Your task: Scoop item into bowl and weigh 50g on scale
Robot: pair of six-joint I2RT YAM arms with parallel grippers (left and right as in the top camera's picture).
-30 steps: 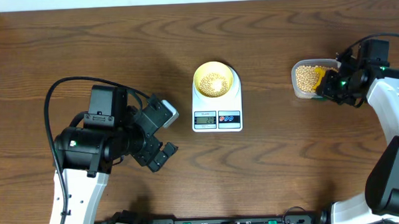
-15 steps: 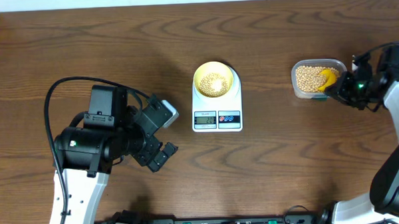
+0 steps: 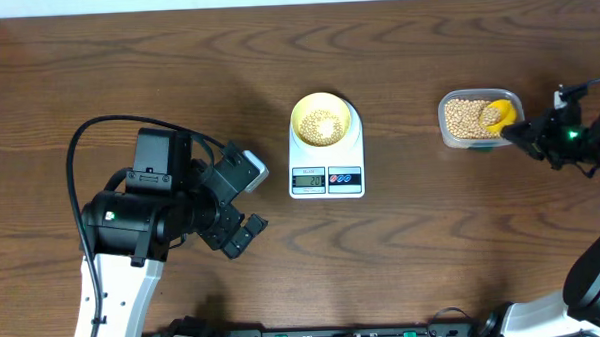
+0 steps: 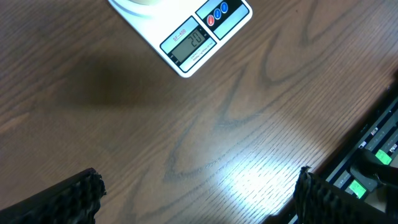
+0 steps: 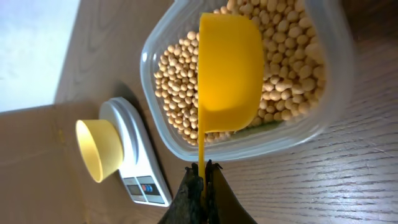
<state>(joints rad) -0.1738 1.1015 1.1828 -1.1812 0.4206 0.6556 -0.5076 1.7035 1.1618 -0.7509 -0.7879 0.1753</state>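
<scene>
The pale yellow bowl [image 3: 320, 120] stands on the white scale [image 3: 327, 173] at the table's middle, with some beans in it; both also show in the right wrist view, the bowl [image 5: 98, 149] on the scale [image 5: 140, 168]. The scale's display [image 4: 188, 45] shows in the left wrist view. The beige beans [image 5: 180, 93] fill a clear container [image 3: 449, 133] at the right. My right gripper [image 5: 202, 174] is shut on the handle of the yellow scoop [image 5: 229, 74], whose cup lies in the beans in the container. My left gripper [image 4: 196, 199] is open and empty over bare table, left of the scale.
The table's front edge with a dark rail and green parts [image 4: 367, 168] lies by my left gripper. A black cable [image 3: 99, 130] loops over the left arm.
My right arm has drawn back to the right, pulling the scoop's handle outward and turning the scoop in the container. The left arm, bowl and scale have not moved.
</scene>
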